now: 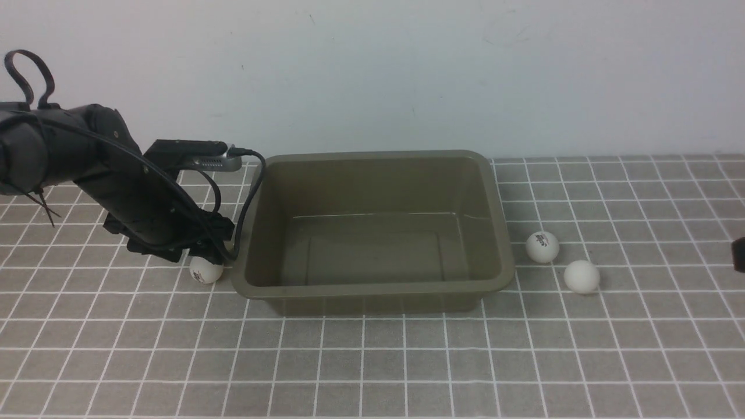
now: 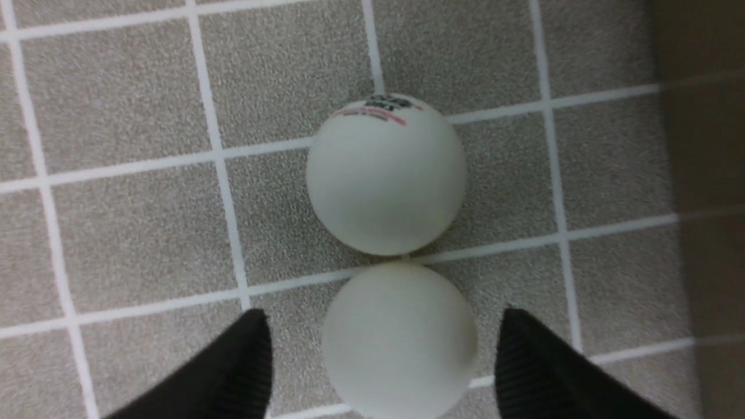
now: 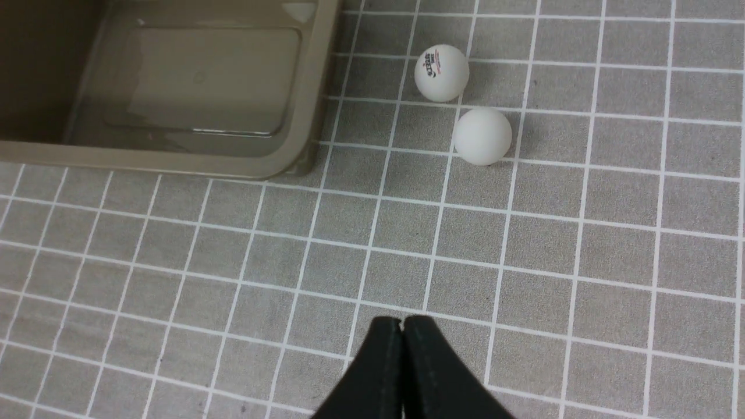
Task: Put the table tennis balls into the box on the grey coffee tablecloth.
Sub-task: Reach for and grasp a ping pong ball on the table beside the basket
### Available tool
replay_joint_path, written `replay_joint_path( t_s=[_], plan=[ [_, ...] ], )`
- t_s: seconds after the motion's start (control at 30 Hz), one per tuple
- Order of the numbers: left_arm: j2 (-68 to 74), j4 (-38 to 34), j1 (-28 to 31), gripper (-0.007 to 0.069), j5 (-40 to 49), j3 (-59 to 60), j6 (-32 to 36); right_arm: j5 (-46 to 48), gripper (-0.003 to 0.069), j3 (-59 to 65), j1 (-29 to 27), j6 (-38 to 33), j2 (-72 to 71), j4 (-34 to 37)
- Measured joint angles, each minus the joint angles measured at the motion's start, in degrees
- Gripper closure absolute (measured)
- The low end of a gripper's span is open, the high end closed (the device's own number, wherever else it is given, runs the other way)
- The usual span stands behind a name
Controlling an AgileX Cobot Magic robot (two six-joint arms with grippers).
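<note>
The olive-brown box [image 1: 495, 227] stands empty in the middle of the grey checked tablecloth [image 1: 372, 361]. My left gripper [image 2: 382, 314] is open and low beside the box's left wall. Its fingers [image 2: 233, 372] straddle a plain white ball [image 2: 398, 343] without touching it. A second ball with a logo [image 2: 386, 174] touches that ball just beyond it. In the front view one left ball [image 1: 205, 270] shows under the left gripper [image 1: 201, 251]; the other is hidden. Two more balls lie right of the box, one with a logo [image 1: 542, 247] and one plain [image 1: 581, 276]. My right gripper [image 3: 401, 321] is shut and empty, well short of them.
The box's outer wall [image 2: 710, 174] stands close beside the left gripper. In the right wrist view the box's corner [image 3: 302, 145] lies left of the logo ball [image 3: 441, 73] and the plain ball [image 3: 482, 136]. A dark bit of my right arm [image 1: 739, 255] shows at the front view's right edge.
</note>
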Motion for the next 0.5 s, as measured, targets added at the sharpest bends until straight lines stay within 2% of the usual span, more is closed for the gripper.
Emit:
replay_joint_path(
  t_s=[0.1,0.17,0.2,0.27,0.33,0.43,0.5],
  plan=[
    [1.0,0.0,0.0,0.0113,-0.5,-0.2,0.0,-0.3,0.0669,-0.2,0.0,0.9,2.0,-1.4],
    [1.4,0.0,0.0,0.0137,-0.6,-0.2,0.0,-0.6,0.0668,-0.2,0.0,2.0,3.5,-2.6],
    [2.0,0.0,0.0,0.0202,-0.5,-0.2,0.0,-1.5,0.0666,-0.2,0.0,3.7,5.8,-5.0],
    [2.4,0.0,0.0,0.0283,-0.2,-0.3,0.0,-2.8,0.0660,-0.2,0.0,6.1,8.0,-7.5],
    [2.4,0.0,0.0,0.0279,0.8,-0.4,0.0,-4.2,0.0646,-0.2,0.0,7.9,10.5,-9.6],
    [1.9,0.2,0.0,0.0279,5.3,-0.9,-0.5,-7.2,0.0587,-0.2,0.0,9.4,14.8,-11.2],
    [0.5,1.1,0.0,0.0279,10.3,-0.9,-1.5,-9.3,0.0512,-0.4,0.0,9.6,18.4,-11.2]
  ],
)
